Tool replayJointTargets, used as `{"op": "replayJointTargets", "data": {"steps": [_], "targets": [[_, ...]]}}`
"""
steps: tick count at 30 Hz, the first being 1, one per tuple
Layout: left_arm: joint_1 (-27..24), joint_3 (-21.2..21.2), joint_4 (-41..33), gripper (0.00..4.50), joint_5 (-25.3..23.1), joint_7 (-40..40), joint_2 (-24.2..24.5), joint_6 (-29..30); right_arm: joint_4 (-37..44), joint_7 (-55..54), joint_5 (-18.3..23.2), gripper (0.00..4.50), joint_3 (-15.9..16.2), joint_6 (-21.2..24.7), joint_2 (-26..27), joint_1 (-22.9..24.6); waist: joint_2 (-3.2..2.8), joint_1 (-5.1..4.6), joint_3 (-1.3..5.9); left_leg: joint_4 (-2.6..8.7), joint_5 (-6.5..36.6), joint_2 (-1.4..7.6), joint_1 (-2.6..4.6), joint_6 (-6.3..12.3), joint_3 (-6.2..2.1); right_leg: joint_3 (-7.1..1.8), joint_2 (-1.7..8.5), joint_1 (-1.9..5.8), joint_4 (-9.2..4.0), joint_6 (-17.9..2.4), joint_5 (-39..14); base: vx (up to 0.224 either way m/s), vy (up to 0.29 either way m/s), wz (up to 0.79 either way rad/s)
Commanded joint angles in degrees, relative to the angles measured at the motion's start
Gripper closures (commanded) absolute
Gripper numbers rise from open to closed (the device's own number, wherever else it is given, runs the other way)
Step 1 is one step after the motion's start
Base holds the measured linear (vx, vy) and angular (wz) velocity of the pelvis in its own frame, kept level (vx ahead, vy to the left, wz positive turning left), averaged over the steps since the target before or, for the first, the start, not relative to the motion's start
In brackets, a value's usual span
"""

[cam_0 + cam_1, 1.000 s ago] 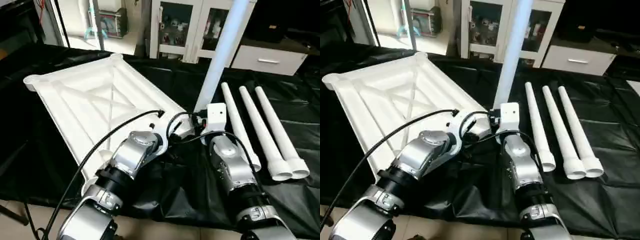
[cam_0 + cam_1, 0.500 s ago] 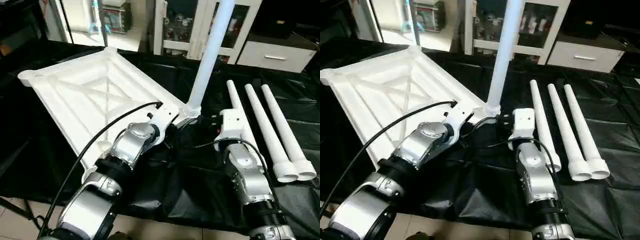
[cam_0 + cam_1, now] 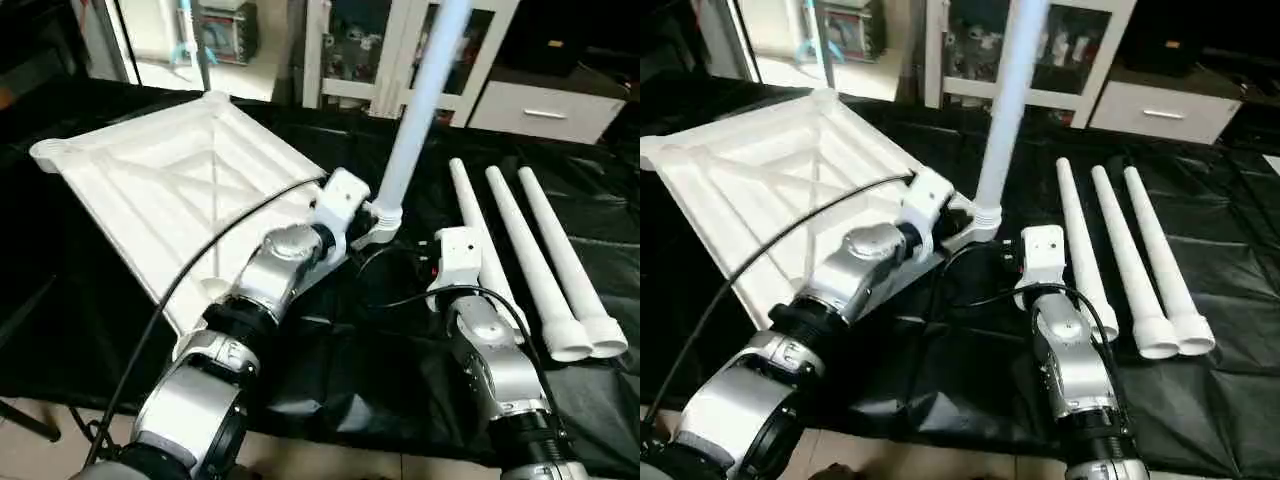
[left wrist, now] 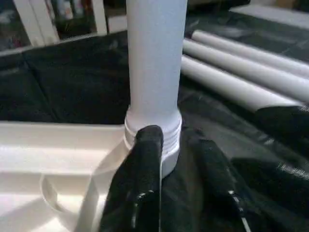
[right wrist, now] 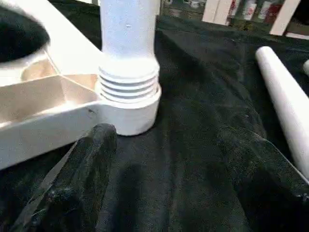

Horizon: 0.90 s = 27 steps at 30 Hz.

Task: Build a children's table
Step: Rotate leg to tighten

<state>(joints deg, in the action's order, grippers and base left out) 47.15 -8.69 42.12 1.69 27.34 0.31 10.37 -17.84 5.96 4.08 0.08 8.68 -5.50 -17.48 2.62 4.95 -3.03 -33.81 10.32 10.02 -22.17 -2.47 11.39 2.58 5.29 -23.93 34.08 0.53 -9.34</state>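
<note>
The top (image 3: 180, 190) lies underside up on the black sheet (image 3: 380, 340), its X-ribs showing, and one leg (image 3: 415, 110) stands upright in the near right corner socket (image 5: 128, 104). Threads still show above the socket rim, so I judge it is not screwed fully home. Three more legs (image 3: 530, 260) lie side by side on the sheet to the right, wide ends toward the robot.

The left gripper (image 4: 176, 159) is at the foot of the standing leg, one finger (image 4: 145, 154) resting against the threaded collar, the other out on the far side. Its jaws are parted and touching the leg on one side rather than clamping it. The right gripper (image 5: 164, 164) hangs just short of the socket, fingers spread wide and holding nothing.

These parts look like light, hollow plastic: stiff enough to keep their shape, but smooth and round, so a leg could slip or spin in a two-finger pinch. A tall leg taken high up would lever about and could cross the thread. The thick end near the collar seems the better hold, where it is widest and turning it drives the thread directly. The top is broad and light and may slide on the glossy sheet, so it likely needs bracing at the rim beside the socket.
</note>
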Motion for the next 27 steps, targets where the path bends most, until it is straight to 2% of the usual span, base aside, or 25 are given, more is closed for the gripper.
{"op": "replayJointTargets", "data": {"steps": [1, 2, 4, 5, 6, 7, 8, 9, 10, 11, 12, 13, 15, 16, 18, 20, 21, 22, 23, 24, 25, 26, 27], "targets": [[-1.27, 0.68, -4.67, 3.32, 1.12, 2.96, 1.50, 1.73, 2.20, 1.16, 0.07, 0.87, 0.29, 0.84, -0.96, 0.60, 0.29, 0.18, 3.92, 3.90, 9.50, 2.93, 1.24, 4.20, -1.23, -1.84, 3.26, 3.11, -3.25, -12.80, -7.00, 0.000, 0.000, 0.00], [-2.84, 0.43, -8.70, 3.23, 1.61, 5.68, 3.44, 3.92, 3.17, 3.43, 0.43, 0.87, 1.03, 0.55, -1.57, 0.86, 0.22, 0.14, 3.93, 3.97, 9.89, 2.99, 1.36, 3.82, -1.25, -1.82, 3.11, 3.04, -3.18, -12.60, -7.27, 0.000, 0.000, 0.00], [-3.66, 0.17, -10.62, 3.04, 1.82, 7.11, 4.49, 4.85, 3.79, 4.91, 0.73, 0.87, 1.52, 0.47, -1.95, 1.02, 0.04, 0.06, 3.89, 4.02, 10.13, 2.99, 1.47, 3.49, -1.20, -1.85, 2.90, 2.86, -3.17, -12.35, -7.32, 0.000, 0.000, 0.00], [-5.43, -0.60, -14.47, 3.00, 1.99, 9.88, 6.93, 5.92, 5.28, 7.92, 1.48, 0.87, 2.53, 0.49, -2.81, 1.41, -0.05, 0.16, 3.88, 4.12, 10.60, 3.09, 1.46, 3.14, -1.38, -1.80, 3.04, 3.06, -3.07, -12.34, -7.43, 0.000, 0.000, 0.00], [-8.23, -1.95, -20.09, 2.97, 2.72, 14.50, 10.96, 7.37, 8.41, 13.58, 4.38, 0.87, 3.79, 1.53, -4.19, 2.26, -0.07, 0.11, 3.81, 4.16, 10.70, 3.09, 1.44, 3.14, -1.22, -1.91, 2.89, 2.91, -3.17, -12.22, -7.40, 0.000, 0.000, 0.00], [-8.23, -1.95, -20.09, 2.91, 2.72, 14.50, 10.96, 7.37, 8.41, 13.58, 4.38, 0.87, 3.79, 1.53, -4.19, 2.26, -0.23, 0.11, 3.93, 4.21, 10.13, 3.29, 1.28, 3.43, -1.39, -1.95, 2.98, 3.15, -2.77, -12.18, -5.94, 0.000, 0.000, 0.00], [-10.89, -3.14, -25.12, 2.91, 3.41, 18.86, 14.87, 7.91, 11.31, 18.42, 6.92, 0.87, 4.85, 2.64, -5.64, 3.02, -0.55, 0.13, 3.93, 4.16, 10.43, 3.29, 1.69, 3.41, -1.30, -1.90, 2.79, 2.77, -2.74, -12.47, -5.49, 0.000, 0.000, 0.00], [-13.77, -4.19, -30.32, 2.91, 4.28, 23.25, 19.58, 9.21, 14.28, 23.41, 9.57, 0.87, 5.89, 4.07, -7.44, 3.81, -0.67, -0.03, 3.71, 4.28, 11.38, 3.18, 1.76, 2.81, -1.18, -1.93, 2.53, 2.54, -2.86, -12.37, -6.16, 0.000, 0.000, 0.00], [-15.30, -4.69, -33.06, 2.91, 4.90, 25.71, 22.17, 9.78, 15.65, 25.78, 10.78, 0.87, 6.34, 4.72, -8.40, 4.16, -0.67, -0.03, 3.71, 4.28, 11.38, 3.18, 1.76, 2.81, -1.18, -1.93, 2.53, 2.54, -2.86, -12.37, -6.16, 0.000, 0.000, 0.00], [-16.22, -4.92, -34.70, 2.91, 5.31, 27.17, 23.81, 10.12, 16.32, 26.95, 11.27, 0.87, 6.56, 5.02, -9.01, 4.33, -0.82, -0.08, 3.45, 4.77, 13.74, 3.54, 1.85, 1.71, -1.25, -2.00, 2.46, 2.44, -2.84, -11.90, -8.34, 0.000, 0.000, 0.00], [-17.22, -4.97, -36.87, 2.91, 6.12, 28.83, 25.91, 12.03, 16.69, 28.50, 11.77, 0.87, 6.81, 5.50, -9.60, 4.43, -0.82, -0.15, 3.42, 4.82, 14.31, 3.42, 1.85, 1.17, -1.29, -2.01, 2.46, 2.41, -2.93, -11.79, -9.14, 0.000, 0.000, 0.00], [-17.22, -4.97, -36.87, 2.91, 6.12, 28.83, 25.91, 12.03, 16.69, 28.50, 11.77, 0.87, 6.81, 5.50, -9.60, 4.43, -1.01, -0.09, 3.37, 4.93, 15.77, 3.43, 2.29, 0.15, -1.13, -2.09, 2.39, 2.02, -3.10, -11.81, -10.53, 0.000, 0.000, 0.00], [-17.89, -4.96, -38.43, 2.91, 6.86, 30.26, 27.55, 13.48, 16.74, 29.60, 11.85, 0.87, 7.20, 5.86, -10.05, 4.39, -1.10, 0.12, 3.23, 5.03, 17.99, 3.34, 2.43, -1.56, -1.19, -2.14, 2.52, 1.81, -3.38, -11.57, -13.25, 0.000, 0.000, 0.00], [-18.46, -4.64, -39.87, 2.91, 7.27, 31.52, 29.27, 15.09, 16.22, 31.02, 11.26, 0.87, 8.30, 6.53, -10.47, 4.01, -0.98, 0.05, 3.22, 5.08, 19.29, 3.29, 2.43, -2.50, -1.25, -2.17, 2.52, 1.80, -3.39, -11.11, -14.44, 0.000, 0.000, 0.00], [-18.65, -4.12, -40.64, 2.91, 7.43, 32.29, 30.54, 16.25, 14.51, 31.69, 9.43, 0.87, 9.87, 6.87, -10.56, 2.98, -0.98, -0.18, 3.14, 5.31, 19.55, 3.11, 1.99, -3.07, -1.50, -2.15, 2.61, 2.08, -3.46, -10.19, -16.12, 0.000, 0.000, 0.00], [-18.57, -3.30, -40.73, 2.91, 7.09, 32.35, 31.39, 17.17, 9.04, 30.08, 4.90, 0.87, 12.06, 7.12, -9.44, 0.04, -0.80, -0.46, 3.19, 5.21, 19.85, 2.94, 1.99, -3.52, -1.50, -2.18, 2.67, 1.88, -3.60, -9.67, -17.49, 0.000, 0.000, 0.00], [-18.97, -3.15, -41.82, 2.91, 7.16, 32.46, 32.44, 18.14, 3.21, 28.05, 1.42, 0.87, 13.83, 6.56, -8.61, -3.04, -0.80, -0.53, 3.34, 5.10, 18.84, 2.94, 1.95, -3.95, -1.54, -2.21, 2.80, 1.90, -3.46, -9.70, -17.08, 0.000, 0.000, 0.00], [-19.38, -3.06, -42.89, 2.91, 7.33, 32.37, 33.23, 18.92, -3.08, 25.78, -1.64, 0.87, 15.23, 5.51, -7.81, -6.27, -0.03, -1.01, 3.37, 5.08, 17.35, 2.70, 1.45, -4.00, -1.55, -2.14, 2.87, 2.13, -3.28, -10.26, -16.80, 0.000, 0.000, 0.00], [-19.79, -3.03, -44.23, 2.91, 7.70, 32.43, 34.07, 19.93, -7.27, 24.32, -3.38, 0.87, 16.39, 4.96, -7.57, -8.61, 0.03, -1.32, 3.44, 4.99, 17.24, 2.74, 1.43, -4.26, -1.60, -2.13, 3.15, 2.09, -3.26, -10.78, -17.69, 0.000, 0.000, 0.00], [-19.93, -2.97, -44.78, 2.91, 7.88, 32.43, 34.39, 20.33, -9.11, 23.59, -3.96, 0.87, 16.72, 4.73, -7.40, -9.67, -0.15, -1.42, 3.43, 4.80, 17.11, 2.75, 1.60, -4.37, -1.57, -2.18, 3.16, 1.89, -3.19, -11.06, -17.67, 0.000, 0.000, 0.00], [-20.07, -2.71, -45.36, 2.91, 8.13, 32.40, 34.65, 20.77, -12.03, 22.13, -4.42, 0.87, 16.55, 4.29, -6.74, -11.43, 0.16, -1.28, 3.44, 4.56, 16.27, 2.78, 1.72, -3.89, -1.39, -2.36, 3.27, 1.90, -3.22, -11.24, -16.84, 0.000, 0.000, 0.00], [-20.18, -2.49, -45.80, 2.91, 8.32, 32.41, 34.84, 21.10, -14.15, 21.02, -4.63, 0.87, 16.30, 3.98, -6.20, -12.74, 0.08, -1.23, 3.44, 4.59, 15.70, 2.73, 1.66, -3.64, -1.37, -2.36, 3.16, 2.08, -3.22, -11.16, -16.17, 0.000, 0.000, 0.00], [-20.39, -2.10, -46.62, 2.91, 8.55, 32.44, 35.26, 21.77, -17.32, 19.60, -4.64, 0.87, 15.84, 3.54, -5.44, -14.71, -0.09, -1.19, 3.51, 4.47, 14.47, 2.75, 1.86, -3.53, -1.25, -2.30, 2.75, 1.90, -2.88, -11.21, -13.74, 0.000, 0.000, 0.00]]}}
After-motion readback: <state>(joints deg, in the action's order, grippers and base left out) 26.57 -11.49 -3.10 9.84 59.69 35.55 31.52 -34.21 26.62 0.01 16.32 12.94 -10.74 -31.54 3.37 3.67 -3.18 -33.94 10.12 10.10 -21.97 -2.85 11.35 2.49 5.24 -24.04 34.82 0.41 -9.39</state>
